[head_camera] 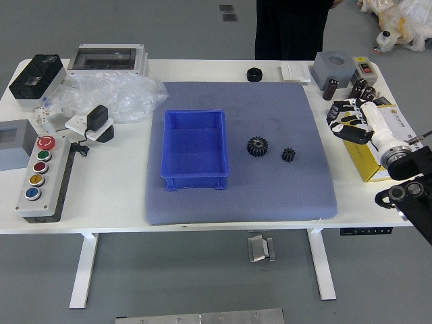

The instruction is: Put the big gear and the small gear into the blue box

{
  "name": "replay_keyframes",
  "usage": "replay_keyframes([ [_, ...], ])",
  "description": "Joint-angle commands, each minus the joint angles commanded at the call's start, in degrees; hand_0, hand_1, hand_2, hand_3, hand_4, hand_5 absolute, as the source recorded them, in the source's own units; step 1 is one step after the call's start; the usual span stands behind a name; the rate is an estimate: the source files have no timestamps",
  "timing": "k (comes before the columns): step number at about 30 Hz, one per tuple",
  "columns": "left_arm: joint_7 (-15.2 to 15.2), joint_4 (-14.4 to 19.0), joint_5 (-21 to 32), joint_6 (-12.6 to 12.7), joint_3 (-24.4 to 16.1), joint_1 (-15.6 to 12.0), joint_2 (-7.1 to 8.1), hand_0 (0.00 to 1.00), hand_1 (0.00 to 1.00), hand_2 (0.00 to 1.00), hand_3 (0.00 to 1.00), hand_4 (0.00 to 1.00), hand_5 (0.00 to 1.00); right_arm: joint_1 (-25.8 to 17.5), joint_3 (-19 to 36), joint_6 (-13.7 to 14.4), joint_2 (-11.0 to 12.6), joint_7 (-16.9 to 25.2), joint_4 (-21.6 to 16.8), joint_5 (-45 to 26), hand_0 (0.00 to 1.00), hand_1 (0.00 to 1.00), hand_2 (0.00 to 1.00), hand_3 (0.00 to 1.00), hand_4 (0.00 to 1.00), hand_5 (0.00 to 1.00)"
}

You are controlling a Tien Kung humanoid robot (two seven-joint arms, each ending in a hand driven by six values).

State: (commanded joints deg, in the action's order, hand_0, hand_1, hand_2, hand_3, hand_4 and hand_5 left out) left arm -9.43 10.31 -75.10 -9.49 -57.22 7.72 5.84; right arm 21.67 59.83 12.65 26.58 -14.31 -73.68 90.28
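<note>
The approach was in hand: neither gear had been placed, and the robot's right hand (373,127) hung by the mat's 3 o'clock edge, its black fingers loosely spread and holding nothing. The small black toothed gear (289,154) lay on the blue-grey rectangular mat (243,202), with the big black toothed gear (257,146) near it towards 9 o'clock. Farther along that way sat the open, rectangular blue plastic box (194,150). The next move called for a reach towards 8 o'clock, a descent over the small gear and a careful pinch. The gears stood apart, probably with room for fingertips between them, though a wide grasp could nudge the big one. The yellow-and-white carton (364,158) crowded the wrist, and a dark upright cylinder (330,89) stood near the fingers towards 11 o'clock; the box's raised rim would need clearing.
</note>
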Motion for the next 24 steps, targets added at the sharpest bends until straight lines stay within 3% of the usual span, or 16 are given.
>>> replay_keyframes([
  [6,-0.02,0.00,-0.25,-0.07,-0.20,0.09,0.02,0.848,0.815,0.794,0.820,0.663,0.304,2.28,-5.14,-1.96,-0.45,-2.24,1.54,12.71,0.713,0.665,0.767,0.758,0.647,0.263],
  [16,-0.16,0.00,-0.36,-0.10,-0.28,-0.09,-0.14,0.848,0.815,0.794,0.820,0.663,0.306,5.26,-11.76,-4.61,-1.42,-3.76,3.37,28.20,0.698,0.653,0.758,0.745,0.632,0.245],
  [24,-0.20,0.00,-0.59,-0.18,-0.33,-0.07,-0.15,0.848,0.815,0.794,0.821,0.663,0.305,7.46,-15.16,-5.71,-2.98,-4.10,4.61,31.83,0.693,0.643,0.752,0.739,0.622,0.215],
])
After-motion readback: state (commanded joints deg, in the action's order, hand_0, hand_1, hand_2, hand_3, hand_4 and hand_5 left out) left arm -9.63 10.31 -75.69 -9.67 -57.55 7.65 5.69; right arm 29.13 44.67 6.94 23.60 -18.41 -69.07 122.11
